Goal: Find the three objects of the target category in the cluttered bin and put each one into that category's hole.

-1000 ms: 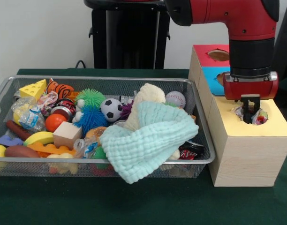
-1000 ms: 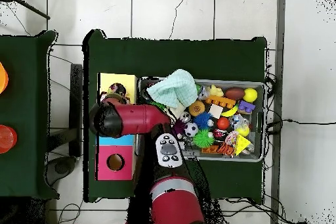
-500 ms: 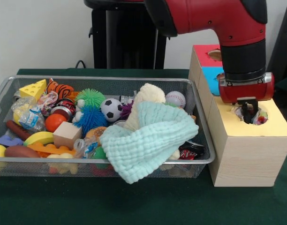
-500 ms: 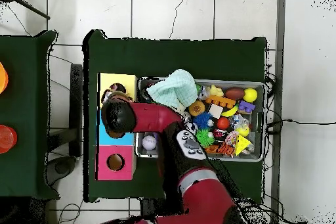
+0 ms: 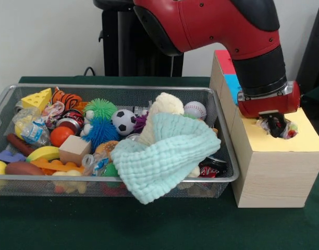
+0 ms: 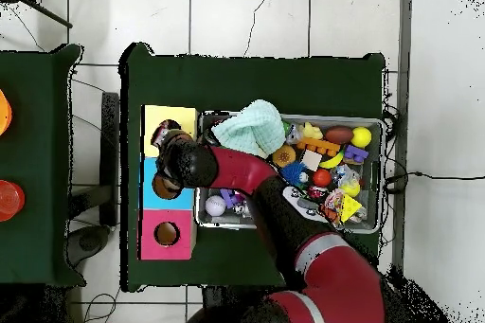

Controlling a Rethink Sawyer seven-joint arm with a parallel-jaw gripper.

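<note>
Over the yellow box's hole point(image 5: 277, 126), gripper point(image 5: 277, 124) grip unclear, wrapped thing dropped I guess; next, keep working it into the hole.

A dark green cloth point(image 5: 149, 224) covers the table under everything, against a white wall point(image 5: 45, 36). From overhead, pale floor tiles point(image 6: 237, 16) surround it, with a thin black cable point(image 6: 426, 177) trailing across them. A second green table point(image 6: 33, 149), well apart, carries 2 orange objects point(image 6: 8, 200) at its edge.
</note>
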